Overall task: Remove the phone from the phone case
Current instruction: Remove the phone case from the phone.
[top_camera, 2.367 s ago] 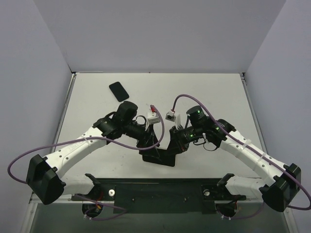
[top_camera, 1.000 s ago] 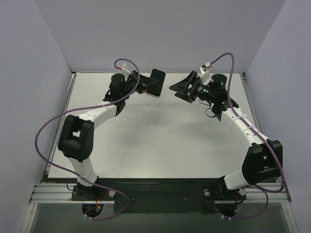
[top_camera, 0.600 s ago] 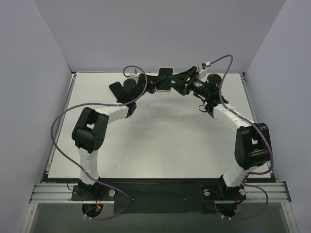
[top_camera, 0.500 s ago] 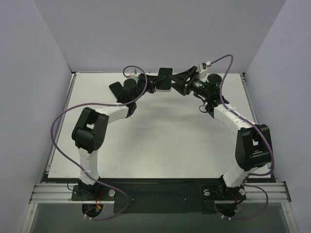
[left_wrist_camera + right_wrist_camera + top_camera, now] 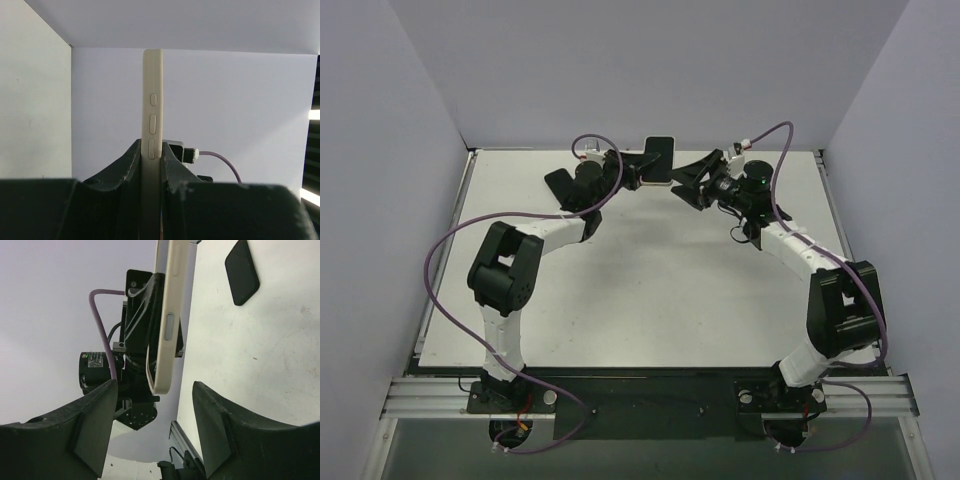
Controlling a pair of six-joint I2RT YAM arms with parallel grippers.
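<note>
My left gripper [image 5: 642,168] is shut on a cream phone case [image 5: 659,161] and holds it on edge in the air above the table's far side. The phone [image 5: 660,154] shows as a dark face inside the case. In the left wrist view the case's button edge [image 5: 153,107] rises straight up from between the left gripper [image 5: 151,150] fingers. My right gripper [image 5: 684,181] stands open just right of the case. In the right wrist view the case [image 5: 170,315] hangs with its rounded end between the spread fingers of the right gripper [image 5: 155,386], touching neither.
A flat black phone-shaped slab [image 5: 560,186] lies on the white table [image 5: 650,290] at the far left, behind the left wrist; it also shows in the right wrist view [image 5: 242,270]. Grey walls close the table's back and sides.
The right gripper has drawn back a little to the right, off the case, and its jaws have opened. The left gripper has taken hold, and the case now stands more upright.
</note>
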